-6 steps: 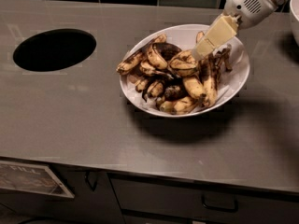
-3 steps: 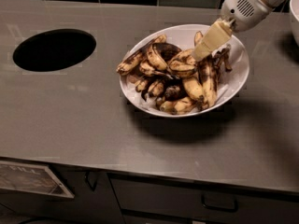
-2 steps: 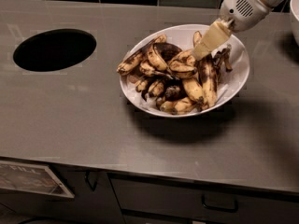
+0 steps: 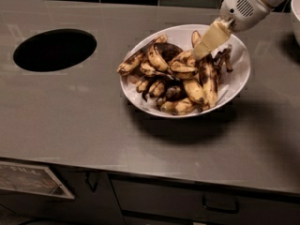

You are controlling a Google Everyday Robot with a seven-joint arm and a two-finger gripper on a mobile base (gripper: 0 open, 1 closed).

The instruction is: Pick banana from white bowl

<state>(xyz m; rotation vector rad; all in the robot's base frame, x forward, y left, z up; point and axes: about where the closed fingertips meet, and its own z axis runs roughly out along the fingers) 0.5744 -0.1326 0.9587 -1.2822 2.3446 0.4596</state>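
The white bowl sits on the grey counter, right of centre, heaped with overripe bananas. The banana, long, nearly straight and streaked brown-black, lies along the right side of the heap. My gripper comes down from the upper right on a white arm. Its cream tip rests on the bananas at the back right of the heap, closed around the upper part of the long banana.
A round black hole is cut into the counter at the left. The edge of another white bowl shows at the far right. Dark tiles run along the back. Below the counter front are drawers with a handle and a label.
My gripper has edged slightly left and down into the heap of bananas. The bowl has not visibly moved, but the long banana's upper end has shifted slightly left.
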